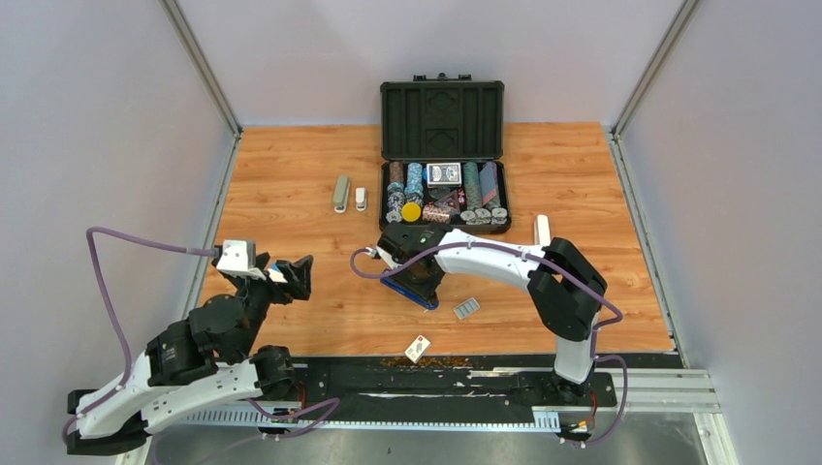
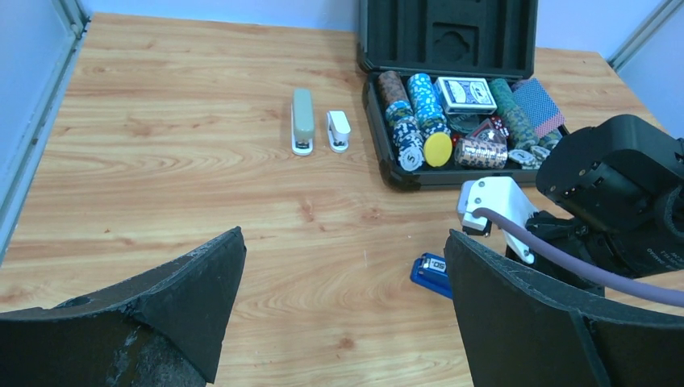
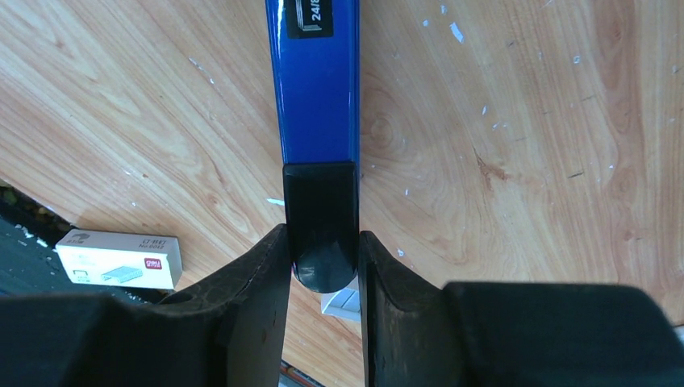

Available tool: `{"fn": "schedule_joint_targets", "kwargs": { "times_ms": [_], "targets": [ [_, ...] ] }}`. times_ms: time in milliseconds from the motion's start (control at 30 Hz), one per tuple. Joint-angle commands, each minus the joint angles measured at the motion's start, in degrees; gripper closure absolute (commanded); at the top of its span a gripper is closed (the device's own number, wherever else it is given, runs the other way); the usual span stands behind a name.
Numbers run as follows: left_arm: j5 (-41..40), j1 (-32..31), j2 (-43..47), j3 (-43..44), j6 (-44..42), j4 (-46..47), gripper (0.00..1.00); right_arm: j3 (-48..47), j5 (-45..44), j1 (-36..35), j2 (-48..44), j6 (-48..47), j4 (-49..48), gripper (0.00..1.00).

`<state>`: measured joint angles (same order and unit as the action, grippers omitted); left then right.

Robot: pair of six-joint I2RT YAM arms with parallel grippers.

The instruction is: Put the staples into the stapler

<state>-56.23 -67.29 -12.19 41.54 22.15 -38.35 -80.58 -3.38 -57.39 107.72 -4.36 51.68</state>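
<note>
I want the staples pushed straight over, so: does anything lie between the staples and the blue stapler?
Nothing visible does. The staples lie just right of the blue stapler, only wooden tabletop between them. The right tool clamps the stapler's black end.

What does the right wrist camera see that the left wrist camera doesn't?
Only the right wrist camera shows the small white box with a red mark, and the right pincer closed on the blue stapler at its black end. Only the left wrist camera shows the grey-olive stapler, the white stapler, the open case of poker chips and the left pincer, wide open. Both show the blue stapler and the wooden table.
</note>
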Motion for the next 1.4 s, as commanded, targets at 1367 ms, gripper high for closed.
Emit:
{"fn": "schedule_joint_targets", "kwargs": {
  "times_ms": [1367],
  "targets": [
    [-0.46, -0.24, -1.18, -0.46, 0.61, 0.58, 0.00, 4.65, 0.15, 1.19, -1.95, 1.66, -7.88, 1.00]
  ]
}}
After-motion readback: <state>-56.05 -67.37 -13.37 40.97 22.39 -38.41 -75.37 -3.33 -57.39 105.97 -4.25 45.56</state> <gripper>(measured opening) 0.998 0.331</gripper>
